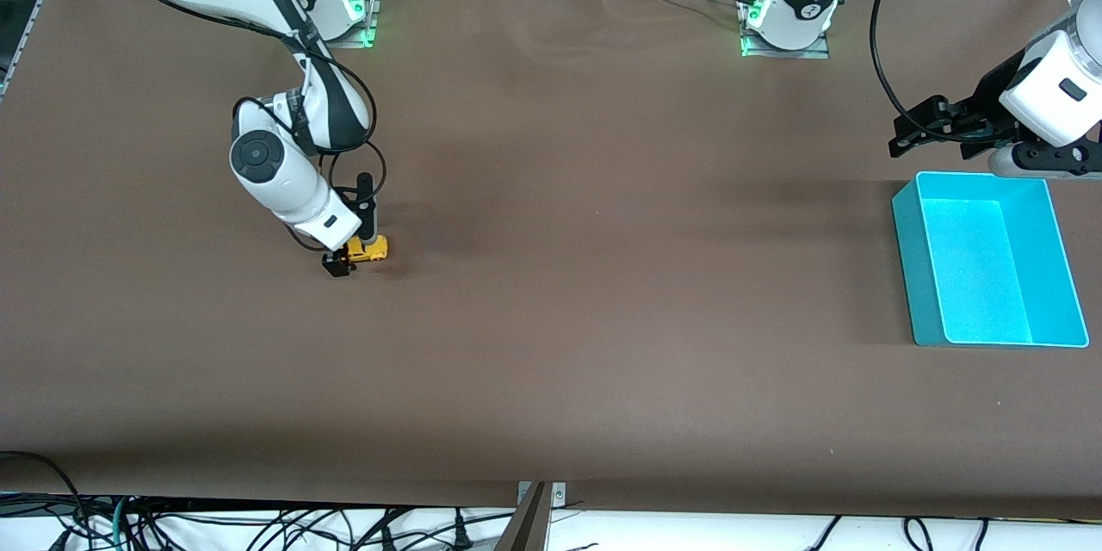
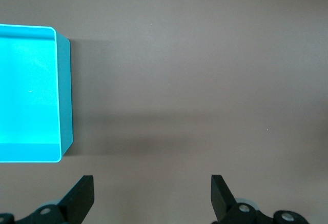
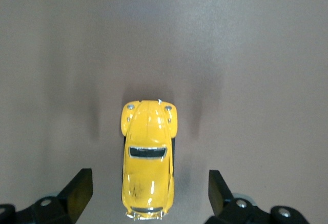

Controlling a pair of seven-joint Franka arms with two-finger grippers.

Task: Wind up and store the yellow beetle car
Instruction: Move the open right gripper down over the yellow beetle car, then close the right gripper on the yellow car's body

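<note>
- Sitting on the brown table (image 1: pixel 551 318) toward the right arm's end, the yellow beetle car (image 1: pixel 368 250) rested on its wheels, well apart from the cyan bin (image 1: pixel 921 293).
- From the right wrist view, the car (image 3: pixel 148 157) showed its rounded roof, a dark window and two small lamps, with its body lying between the two black fingers (image 3: pixel 77 190) and touching neither.
- Low over the car, the right gripper (image 1: pixel 355 248) stood with its jaws spread wide (a clear gap of bare table showed on each side of the toy), gripping nothing.
- At the left arm's end of the table, the cyan bin lay open-topped, with only its pale floor showing inside.
- Up in the air, the left gripper (image 1: pixel 914 133) hung over the bare table just beside the bin's rim that lies farther from the front camera, and that arm waited.
- Seen from the left wrist view, the left gripper (image 2: pixel 152 196) also had its jaws wide apart, with nothing between them, and the bin (image 2: pixel 64 101) lay off to one side.
</note>
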